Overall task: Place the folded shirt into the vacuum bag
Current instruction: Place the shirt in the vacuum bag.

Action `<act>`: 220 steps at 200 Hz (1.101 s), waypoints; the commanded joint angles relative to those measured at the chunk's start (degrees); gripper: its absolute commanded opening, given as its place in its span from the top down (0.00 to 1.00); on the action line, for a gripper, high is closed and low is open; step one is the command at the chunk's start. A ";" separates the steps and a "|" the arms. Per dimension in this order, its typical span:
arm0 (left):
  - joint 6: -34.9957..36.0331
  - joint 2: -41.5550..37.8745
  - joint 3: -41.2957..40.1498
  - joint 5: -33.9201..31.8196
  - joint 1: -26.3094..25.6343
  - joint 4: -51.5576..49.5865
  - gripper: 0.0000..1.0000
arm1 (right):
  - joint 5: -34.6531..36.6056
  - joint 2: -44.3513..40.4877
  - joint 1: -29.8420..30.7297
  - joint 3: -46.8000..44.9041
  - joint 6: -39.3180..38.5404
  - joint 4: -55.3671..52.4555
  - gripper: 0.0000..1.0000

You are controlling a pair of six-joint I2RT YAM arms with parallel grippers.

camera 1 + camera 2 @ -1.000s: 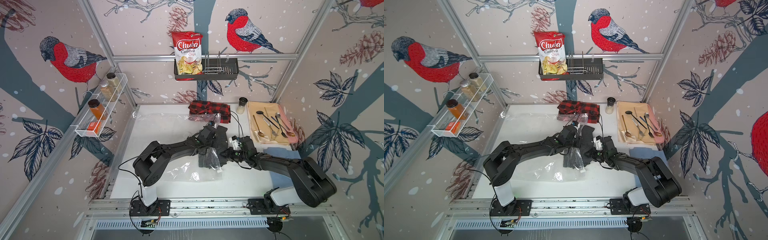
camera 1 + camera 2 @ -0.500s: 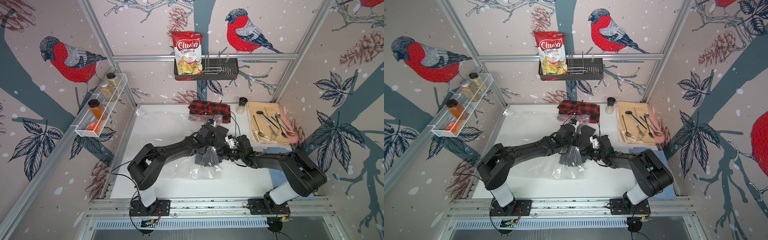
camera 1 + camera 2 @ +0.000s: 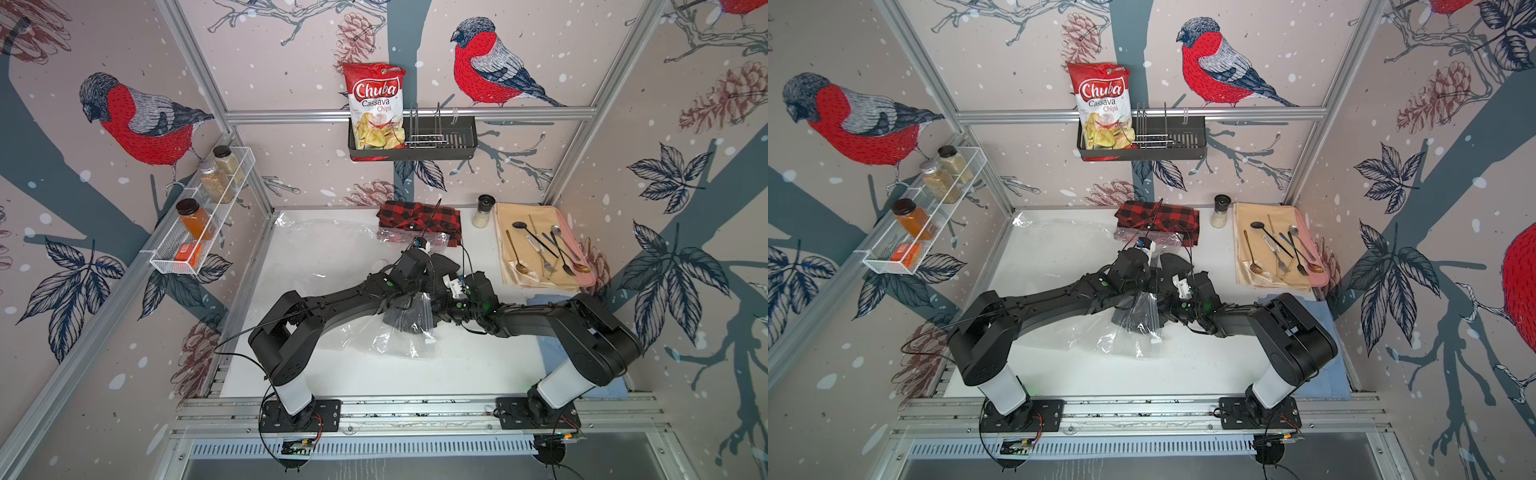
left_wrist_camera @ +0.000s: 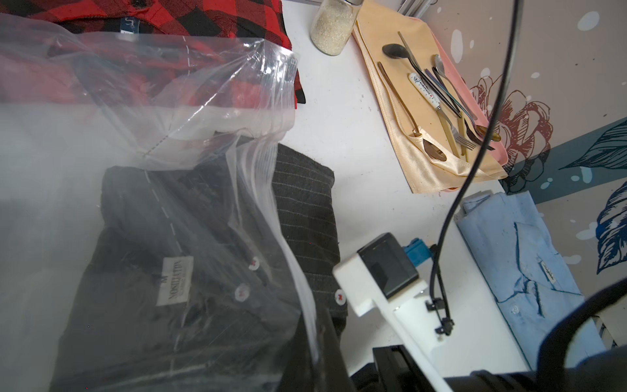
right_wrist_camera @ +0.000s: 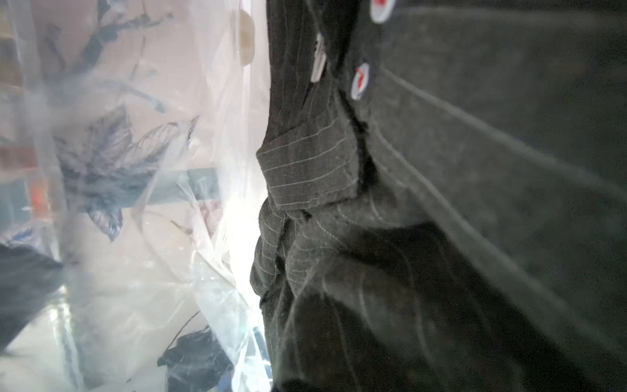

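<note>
the shirt (image 4: 305,203), dark with thin stripes, is found at the middle of the table (image 3: 478,361), between the two wrists. in the left wrist view most of it, label and buttons included, is seen through the clear bag (image 4: 135,101). the zip edge is drawn across it, and a strip on the 3 o'clock side is left bare. in both top views the bag is spread flat from the middle toward 10 o'clock and 7 o'clock, while its edge is pulled up into a peak over the shirt. the left claw (image 3: 419,291) is closed at that peak, with the zip edge pinched in it. the right claw (image 3: 434,309) is pointed in from 3 o'clock and is closed. the shirt is pressed close against its wrist view, but whether cloth is gripped cannot be told. a plaid shirt (image 3: 419,216) is laid at 12 o'clock, with a bag corner over its near edge. cutlery (image 3: 540,249) is set out on a cloth (image 3: 505,216) at 2 o'clock. a blue shirt (image 4: 529,258) is folded at 4 o'clock.
</note>
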 commanded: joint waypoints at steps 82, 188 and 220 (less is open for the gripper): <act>-1.79 -3.12 -2.90 -0.86 -0.28 4.38 1.00 | 0.51 -0.62 1.20 -2.23 3.84 8.39 1.00; -2.42 -4.77 -5.33 -1.36 -0.90 5.14 1.00 | -3.91 5.39 2.85 -0.16 16.11 22.88 1.00; -2.35 -4.83 -5.28 -1.33 -0.90 5.49 1.00 | -4.34 8.79 4.78 -2.07 18.10 27.74 1.00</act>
